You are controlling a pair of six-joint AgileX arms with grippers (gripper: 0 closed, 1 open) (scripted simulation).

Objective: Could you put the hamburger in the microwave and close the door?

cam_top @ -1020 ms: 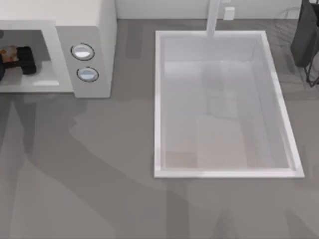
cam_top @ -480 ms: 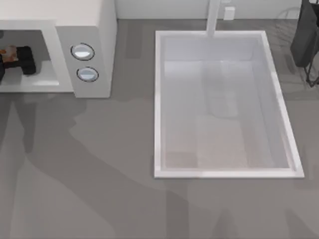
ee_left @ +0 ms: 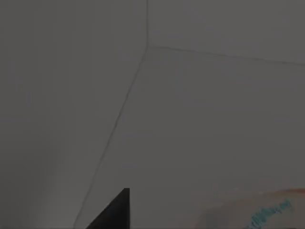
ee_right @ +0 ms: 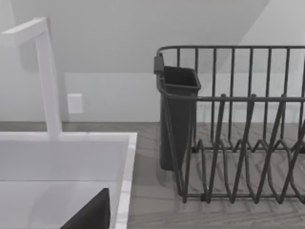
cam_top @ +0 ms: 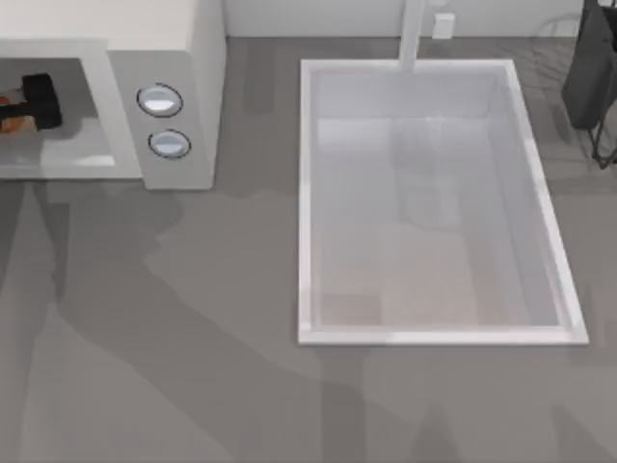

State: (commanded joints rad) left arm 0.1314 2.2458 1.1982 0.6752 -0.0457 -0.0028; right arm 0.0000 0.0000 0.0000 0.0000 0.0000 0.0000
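The left gripper (cam_top: 37,101) is reached into the microwave (cam_top: 178,58) cavity at the top view's far left, its dark body deep inside the grey chamber, with the hamburger (cam_top: 10,100) showing as an orange-tan patch just beside it toward the frame edge. Whether the fingers are pinching the bun or spread off it I cannot tell. The left wrist view faces the cavity's plain grey walls, with a sliver of the pale bun (ee_left: 257,210) low in the frame.

The likely trouble is on the way out: if the bun sticks to a finger, it could be dragged toward the opening, or the arm could clip the cavity frame. A bun left near the front edge would block the door.

The right arm is parked off by the sink (ee_right: 125,157) and dish rack (ee_right: 238,124)
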